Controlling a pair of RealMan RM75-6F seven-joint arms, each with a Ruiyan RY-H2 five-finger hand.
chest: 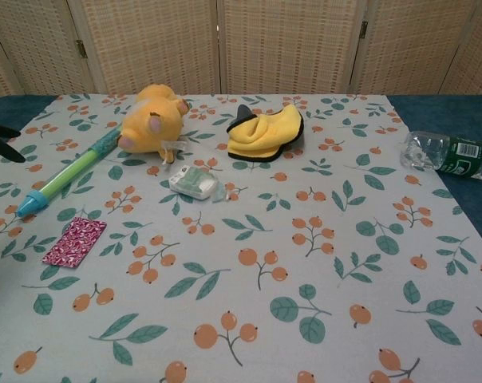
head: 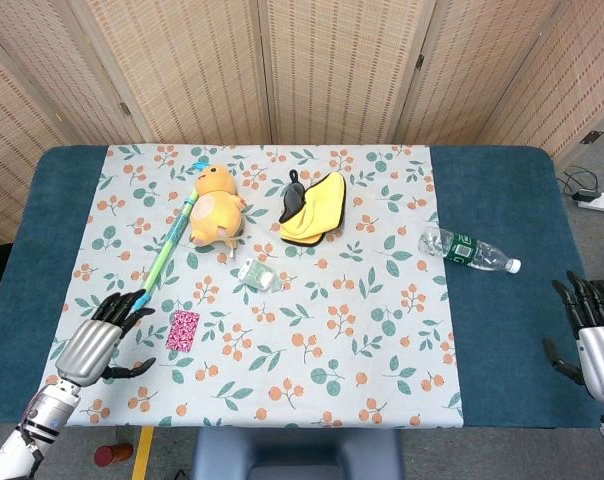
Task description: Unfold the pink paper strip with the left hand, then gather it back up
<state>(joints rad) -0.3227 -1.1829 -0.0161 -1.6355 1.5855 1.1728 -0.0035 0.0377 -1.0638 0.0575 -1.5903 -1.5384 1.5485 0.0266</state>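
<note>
Open left robot hand (head: 100,338) near pink strip (head: 183,329)

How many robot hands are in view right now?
2. The left hand hovers open over the tablecloth's near-left corner, just left of the pink paper strip. The right hand is open at the table's right edge.

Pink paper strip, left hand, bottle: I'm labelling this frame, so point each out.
pink paper strip (head: 183,329), head view, middle of the folded strip.
left hand (head: 94,342), head view, back of the hand.
bottle (head: 467,250), head view, green label.
</note>
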